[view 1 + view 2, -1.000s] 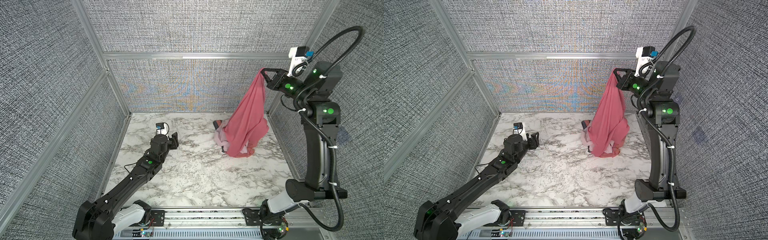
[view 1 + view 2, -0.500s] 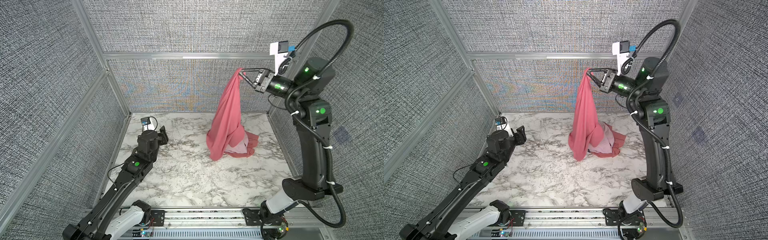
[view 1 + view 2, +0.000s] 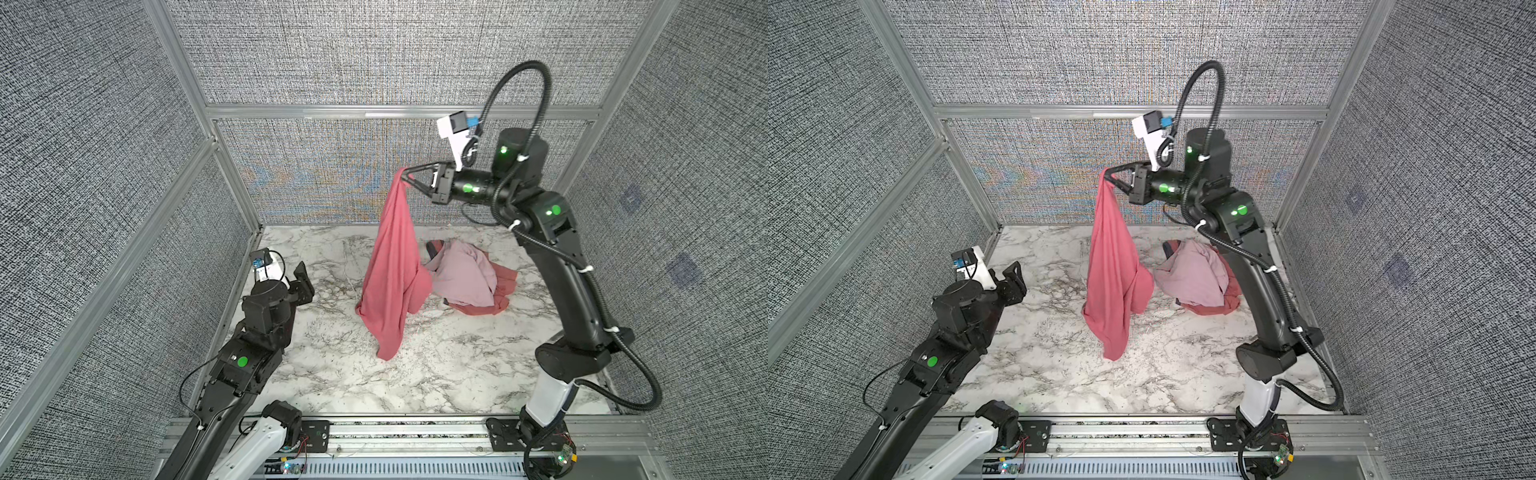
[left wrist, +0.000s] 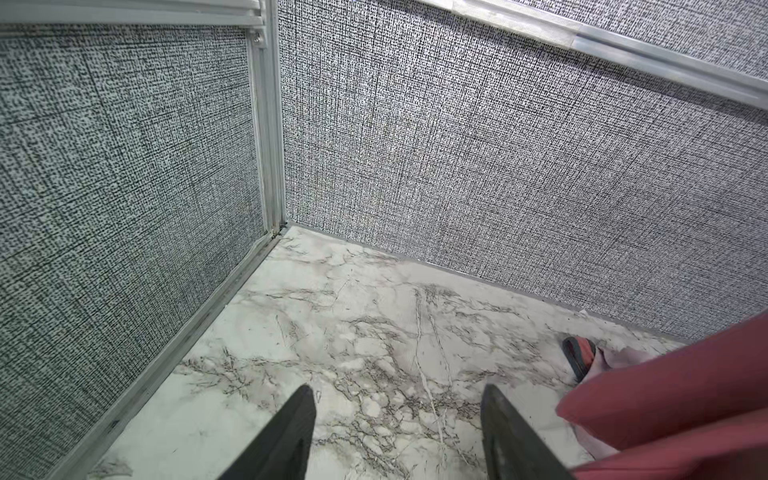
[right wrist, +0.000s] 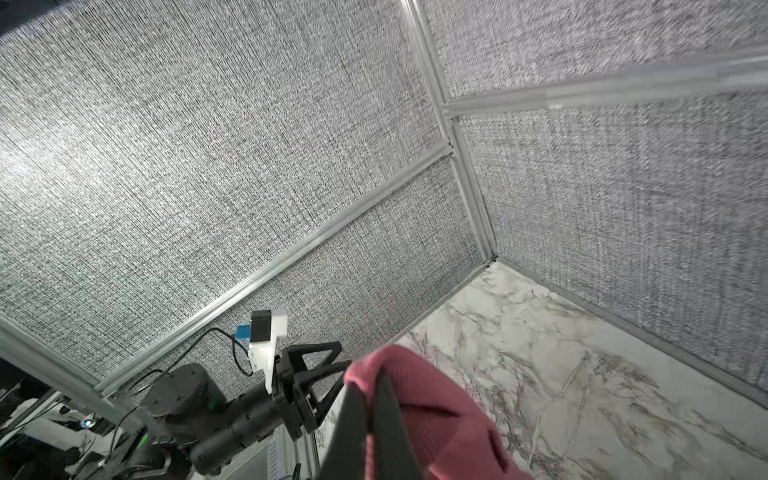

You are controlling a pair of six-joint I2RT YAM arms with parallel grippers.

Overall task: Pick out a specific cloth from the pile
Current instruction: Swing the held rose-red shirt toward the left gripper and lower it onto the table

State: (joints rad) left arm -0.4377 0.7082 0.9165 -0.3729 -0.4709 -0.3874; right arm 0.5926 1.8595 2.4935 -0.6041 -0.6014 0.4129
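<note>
The right gripper (image 3: 405,179) (image 3: 1109,174) is clenched on the cloth (image 3: 392,270) (image 3: 1113,270). It pinches one top edge of the fabric btw. its two fingertips. In the right wrist view the rose-red cloth (image 5: 436,415) bunches over the dark fingers (image 5: 359,419). This gripper is high over the table (image 3: 415,386), above and to the left of the pile (image 3: 465,274).

The cloth hangs straight down under the gripper as one long drape, w/ a folded part on the side facing the pile. Its body is just left of the pile. The folded part overlaps the edge of the lilac-pink piece (image 3: 1192,274) in both top views, but I cannot tell if they touch. I also cannot tell if the lowest tip reaches the table.

The pile lies on the table, w/ the lilac-pink piece on top, the salmon-coral cloth (image 3: 505,282) under it and a small dark grey-blue piece (image 3: 432,249) at its far side.

The left gripper (image 3: 305,277) is well left of the pile. It is released, w/ jaws apart and nothing btw. them. In the left wrist view its fingers (image 4: 291,436) are over bare marble.
</note>
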